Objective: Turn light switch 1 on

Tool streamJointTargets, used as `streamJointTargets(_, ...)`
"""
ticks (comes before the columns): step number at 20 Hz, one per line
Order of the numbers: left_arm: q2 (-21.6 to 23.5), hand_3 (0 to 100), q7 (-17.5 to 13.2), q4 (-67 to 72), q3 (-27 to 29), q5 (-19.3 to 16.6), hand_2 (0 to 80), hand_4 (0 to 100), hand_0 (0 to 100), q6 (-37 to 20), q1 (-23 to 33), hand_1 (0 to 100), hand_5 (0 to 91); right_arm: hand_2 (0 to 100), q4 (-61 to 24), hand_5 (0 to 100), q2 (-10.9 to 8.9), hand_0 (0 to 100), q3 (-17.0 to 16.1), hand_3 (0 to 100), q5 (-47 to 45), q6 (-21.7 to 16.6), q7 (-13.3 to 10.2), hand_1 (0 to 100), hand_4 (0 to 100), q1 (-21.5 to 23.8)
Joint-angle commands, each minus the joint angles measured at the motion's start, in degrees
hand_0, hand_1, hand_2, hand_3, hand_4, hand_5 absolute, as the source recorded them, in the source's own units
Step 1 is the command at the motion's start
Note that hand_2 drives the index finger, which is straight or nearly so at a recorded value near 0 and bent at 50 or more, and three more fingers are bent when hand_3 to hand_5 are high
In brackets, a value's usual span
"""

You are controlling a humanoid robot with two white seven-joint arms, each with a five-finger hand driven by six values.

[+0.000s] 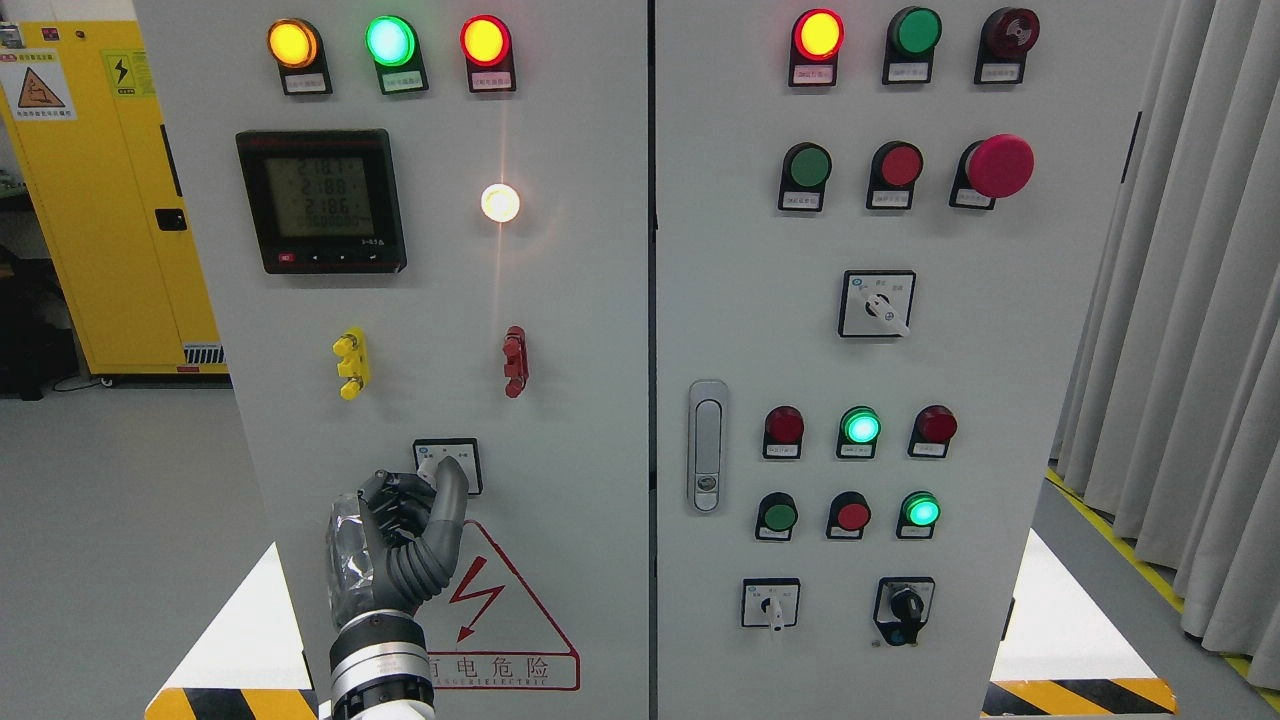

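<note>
Grey control cabinet [560,330], left door: left hand [400,540] at lower left of frame, fingers [447,500] curled, grasping the knob of the rotary switch [447,462] at lower centre of that door. White lamp [500,203] glows above. Right door: door handle [707,445].

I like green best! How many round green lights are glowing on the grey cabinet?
3: one round glowing green light in the top row on the left door, one lower on the right door, one just below-right of it. None look hidden.
</note>
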Motion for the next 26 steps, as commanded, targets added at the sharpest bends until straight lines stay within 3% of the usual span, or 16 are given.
streamJointTargets(1, 0.0, 93, -0.6, -0.1, 0.0, 0.0, 64.0, 90, 19, -0.1, 0.3, 53, 84.8, 4, 0.0, 0, 0.0, 0, 0.0, 0, -1.7, 0.0, 0.0, 50, 0, 0.0)
streamJointTargets(7, 0.0, 93, -0.6, -0.3, 0.0, 0.0, 64.4, 90, 10, -0.3, 0.4, 53, 84.4, 4, 0.0, 0, 0.0, 0, 0.0, 0, -1.7, 0.0, 0.0, 50, 0, 0.0)
streamJointTargets(14, 0.2, 93, -0.6, -0.9, 0.0, 0.0, 64.8, 90, 7, -1.8, 2.6, 52, 84.1, 4, 0.0, 0, 0.0, 0, 0.0, 0, -1.7, 0.0, 0.0, 50, 0, 0.1)
streamJointTargets(23, 1.6, 93, -0.6, -4.7, 0.4, 0.0, 66.1, 90, 6, -13.5, 14.3, 51, 84.0, 4, 0.0, 0, 0.0, 0, 0.0, 0, -1.7, 0.0, 0.0, 50, 0, 0.0)
streamJointTargets(26, 2.7, 93, -0.6, -4.7, 1.1, 0.1, 66.1, 90, 7, -24.6, 21.5, 49, 83.9, 4, 0.0, 0, 0.0, 0, 0.0, 0, -1.7, 0.0, 0.0, 50, 0, 0.0)
